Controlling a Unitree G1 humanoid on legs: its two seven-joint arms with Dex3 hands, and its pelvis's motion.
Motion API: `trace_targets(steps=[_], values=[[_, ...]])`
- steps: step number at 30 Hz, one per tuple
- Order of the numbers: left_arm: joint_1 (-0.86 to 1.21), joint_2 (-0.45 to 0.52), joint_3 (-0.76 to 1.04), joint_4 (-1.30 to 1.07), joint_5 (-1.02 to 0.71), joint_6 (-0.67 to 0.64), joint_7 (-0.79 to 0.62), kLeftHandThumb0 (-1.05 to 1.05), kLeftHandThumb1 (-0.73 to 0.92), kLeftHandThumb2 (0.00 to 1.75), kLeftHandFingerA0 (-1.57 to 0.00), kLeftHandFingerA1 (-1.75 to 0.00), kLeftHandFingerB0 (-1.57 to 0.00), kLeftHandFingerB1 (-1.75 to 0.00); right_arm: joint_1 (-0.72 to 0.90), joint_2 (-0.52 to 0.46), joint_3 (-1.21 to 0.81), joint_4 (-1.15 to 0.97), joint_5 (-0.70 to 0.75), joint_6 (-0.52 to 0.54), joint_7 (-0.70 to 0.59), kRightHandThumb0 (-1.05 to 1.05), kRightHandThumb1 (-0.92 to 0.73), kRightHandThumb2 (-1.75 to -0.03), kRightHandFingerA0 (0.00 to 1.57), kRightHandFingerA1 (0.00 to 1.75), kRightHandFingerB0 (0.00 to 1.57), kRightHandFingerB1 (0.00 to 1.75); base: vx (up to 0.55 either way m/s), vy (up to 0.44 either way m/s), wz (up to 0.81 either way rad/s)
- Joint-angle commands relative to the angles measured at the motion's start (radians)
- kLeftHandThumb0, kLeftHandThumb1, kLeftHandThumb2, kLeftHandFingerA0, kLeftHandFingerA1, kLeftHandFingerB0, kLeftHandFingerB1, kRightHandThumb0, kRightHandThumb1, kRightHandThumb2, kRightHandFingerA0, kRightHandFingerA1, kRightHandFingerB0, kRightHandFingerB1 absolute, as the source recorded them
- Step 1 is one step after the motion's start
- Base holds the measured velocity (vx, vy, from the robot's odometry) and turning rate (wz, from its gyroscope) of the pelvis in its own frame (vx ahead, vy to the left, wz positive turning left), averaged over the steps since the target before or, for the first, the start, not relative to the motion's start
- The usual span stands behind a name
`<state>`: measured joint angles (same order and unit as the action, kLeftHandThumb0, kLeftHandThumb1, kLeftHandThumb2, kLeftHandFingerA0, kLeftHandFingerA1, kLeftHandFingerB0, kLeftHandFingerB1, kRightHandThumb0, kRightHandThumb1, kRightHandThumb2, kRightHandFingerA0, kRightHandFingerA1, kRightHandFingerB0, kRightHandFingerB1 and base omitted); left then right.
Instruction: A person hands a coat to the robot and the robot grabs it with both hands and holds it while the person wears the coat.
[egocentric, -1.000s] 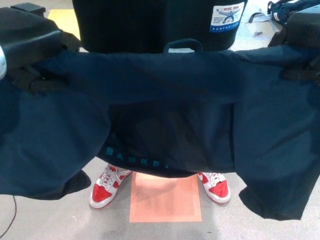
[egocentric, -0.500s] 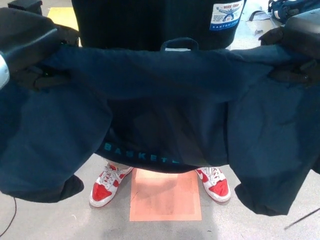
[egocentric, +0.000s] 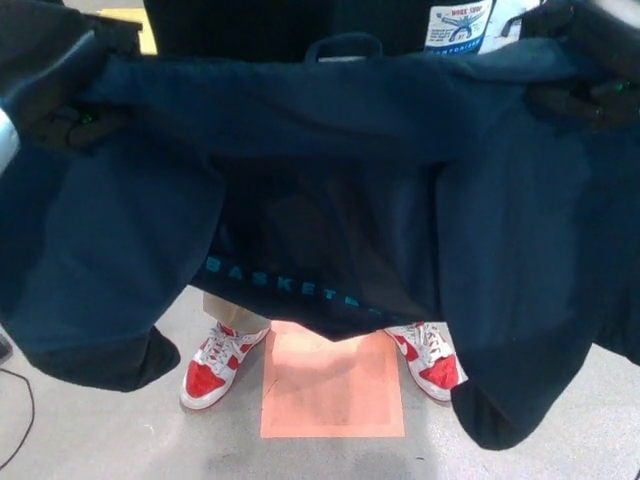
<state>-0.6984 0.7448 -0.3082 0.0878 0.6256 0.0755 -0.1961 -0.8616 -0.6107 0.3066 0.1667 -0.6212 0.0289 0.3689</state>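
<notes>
A navy coat (egocentric: 330, 180) hangs spread wide across the view, held up at its top corners by the robot's two black hands. The left hand (egocentric: 62, 118) sits at the upper left, its fingers clenched on the coat's shoulder fabric; the right hand (egocentric: 585, 95) sits at the upper right, fingers likewise grasping the cloth. Between them the collar edge runs nearly straight, with a small hanging loop (egocentric: 343, 46) standing up at its middle. The open lining faces the camera, and teal lettering (egocentric: 285, 285) (only part of a word is readable) runs along its lower edge. Both sleeves droop down at the sides, ending in dark cuffs near the floor.

A person (egocentric: 290, 25) in a dark top stands just behind the coat, a white and blue label (egocentric: 458, 25) on the garment. Below the hem show the person's red and white sneakers (egocentric: 220, 365), one on each side of an orange floor mat (egocentric: 333, 385) on the grey floor (egocentric: 120, 440).

Compared with half a second ago, the coat sits higher in the view, the hands have risen towards the top edge, and the right sneaker is partly covered by the hanging sleeve
</notes>
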Motion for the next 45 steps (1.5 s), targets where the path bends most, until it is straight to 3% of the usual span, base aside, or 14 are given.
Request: trace_targets(steps=[1, 5, 6, 7, 12, 21, 24, 33, 34, 35, 39, 40, 42, 45], values=[[-0.163, -0.036, 0.017, 0.276, 0.243, -0.106, 0.677, -0.32, 0.76, 0.62, -0.98, -1.66, -0.66, -1.31, -0.190, 0.041, -0.243, 0.235, -0.008, -0.009, -0.593, -0.40, -0.89, -0.70, 0.95, 1.46, 0.78, 1.29, 0.00, 0.000, 0.00], [-0.255, -0.036, 0.014, 0.325, 0.252, -0.092, 0.696, -0.36, 0.82, 0.64, -0.92, -1.74, -0.61, -1.56, -0.274, 0.031, -0.246, 0.299, -0.009, -0.022, -0.631, -0.40, -0.83, -0.70, 0.96, 1.54, 0.79, 1.31, 0.00, 0.000, 0.00], [-0.281, -0.036, 0.027, 0.342, 0.229, -0.115, 0.688, -0.40, 0.77, 0.63, -0.89, -1.74, -0.62, -1.57, -0.304, 0.029, -0.243, 0.313, -0.012, -0.008, -0.624, -0.37, -0.66, -1.06, 1.15, 1.24, 0.90, 1.06, 0.00, 0.000, 0.00], [-0.299, -0.032, 0.028, 0.350, 0.224, -0.116, 0.673, -0.41, 0.76, 0.67, -0.88, -1.74, -0.67, -1.54, -0.323, 0.026, -0.240, 0.321, -0.014, -0.004, -0.616, -0.41, -0.85, -0.71, 0.98, 1.52, 0.83, 1.37, 0.00, 0.000, 0.00], [-0.425, -0.018, 0.019, 0.434, 0.224, -0.124, 0.666, -0.39, 0.78, 0.63, -0.92, -1.75, -0.65, -1.63, -0.438, -0.010, -0.221, 0.400, -0.016, -0.049, -0.600, -0.42, -0.82, -0.71, 0.87, 1.71, 0.75, 1.52, 0.00, 0.000, 0.00], [-0.556, -0.016, -0.010, 0.518, 0.249, -0.124, 0.701, -0.43, 0.83, 0.72, -0.96, -1.71, -0.78, -1.52, -0.569, -0.042, -0.217, 0.502, 0.005, -0.109, -0.578, -0.42, -0.83, -0.65, 0.89, 1.75, 0.67, 1.68, 0.00, 0.000, 0.00], [-0.605, -0.016, -0.008, 0.559, 0.244, -0.144, 0.750, -0.41, 0.84, 0.66, -0.98, -1.75, -0.67, -1.67, -0.624, -0.037, -0.203, 0.542, -0.004, -0.105, -0.580, -0.43, -0.83, -0.66, 0.90, 1.75, 0.71, 1.64, 0.00, 0.000, 0.00], [-0.823, 0.013, -0.048, 0.734, 0.271, -0.206, 0.846, -0.35, 0.77, 0.62, -0.97, -1.75, -0.58, -1.58, -0.811, -0.046, -0.157, 0.701, -0.028, -0.182, -0.647, -0.41, -0.83, -0.66, 0.94, 1.75, 0.75, 1.62, 0.00, 0.000, 0.00], [-0.861, 0.022, -0.062, 0.763, 0.281, -0.213, 0.849, -0.40, 0.66, 0.64, -1.03, -1.67, -0.84, -0.84, -0.847, -0.047, -0.150, 0.726, -0.031, -0.182, -0.642, -0.42, -0.84, -0.66, 0.92, 1.75, 0.72, 1.64, 0.00, 0.000, 0.00], [-0.890, 0.025, -0.071, 0.787, 0.284, -0.216, 0.849, -0.39, 0.56, 0.97, -1.29, -1.38, -0.84, -0.98, -0.875, -0.048, -0.144, 0.750, -0.032, -0.188, -0.646, -0.41, -0.84, -0.66, 0.92, 1.75, 0.70, 1.66, 0.00, 0.000, 0.00], [-0.997, 0.038, -0.109, 0.861, 0.301, -0.201, 0.774, -0.45, 0.60, 0.97, -1.24, -1.41, -0.80, -1.15, -0.972, -0.061, -0.116, 0.825, -0.048, -0.212, -0.645, -0.39, -0.85, -0.65, 0.91, 1.75, 0.66, 1.67, 0.00, 0.000, 0.00], [-1.028, 0.041, -0.119, 0.880, 0.305, -0.207, 0.765, -0.43, 0.67, 0.66, -0.93, -1.69, -0.83, -0.96, -0.998, -0.061, -0.111, 0.845, -0.048, -0.213, -0.646, -0.39, -0.85, -0.65, 0.91, 1.75, 0.66, 1.67, 0.00, 0.000, 0.00], [-1.086, 0.045, -0.142, 0.927, 0.315, -0.236, 0.785, -0.48, 0.52, 0.70, -1.07, -1.59, -0.84, -1.07, -1.048, -0.058, -0.104, 0.886, -0.046, -0.203, -0.644, -0.39, -0.84, -0.65, 0.91, 1.75, 0.67, 1.66, 0.00, 0.000, 0.00], [-1.189, 0.025, -0.169, 0.990, 0.329, -0.190, 0.761, -0.42, 0.79, 0.66, -0.97, -1.72, -0.71, -1.46, -1.140, -0.054, -0.087, 0.951, -0.054, -0.183, -0.636, -0.39, -0.84, -0.65, 0.91, 1.75, 0.68, 1.63, 0.00, 0.000, 0.00]])
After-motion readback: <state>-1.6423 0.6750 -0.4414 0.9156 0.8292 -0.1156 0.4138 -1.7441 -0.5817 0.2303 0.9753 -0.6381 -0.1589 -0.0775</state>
